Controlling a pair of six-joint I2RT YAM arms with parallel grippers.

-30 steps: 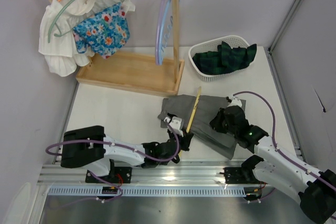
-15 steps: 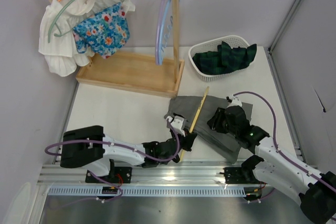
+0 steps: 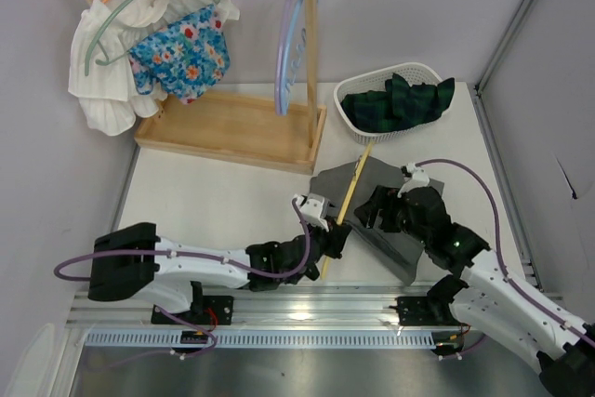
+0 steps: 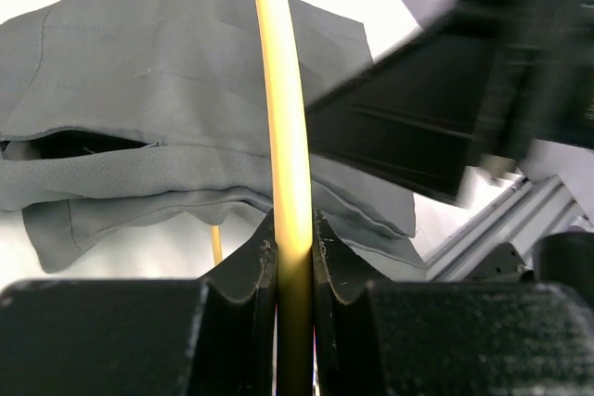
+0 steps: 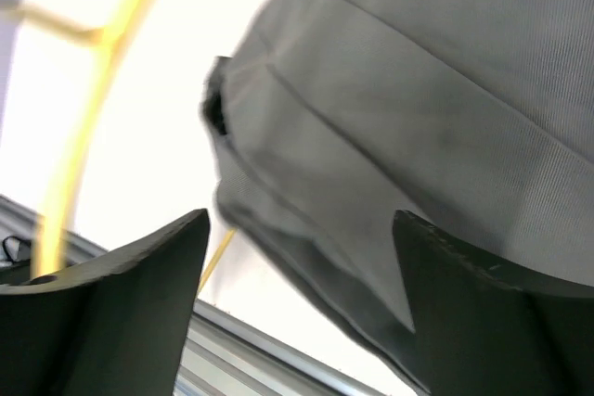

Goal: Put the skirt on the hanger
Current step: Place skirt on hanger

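L gripper [image 4: 295, 257] clamped on yellow hanger [image 4: 278, 90] | R gripper [image 5: 299, 229] wide over grey skirt [image 5: 418, 90]

The white table [image 3: 214, 202] is holding three things. A wooden stand [image 3: 232, 127] is sitting at the back left. A white basket [image 3: 372, 134] is sitting at the back right, with dark green cloth [image 3: 400, 99] lying inside it. The grey skirt [image 3: 333, 188] is lying in folds in front of them, near both, toward the right side.
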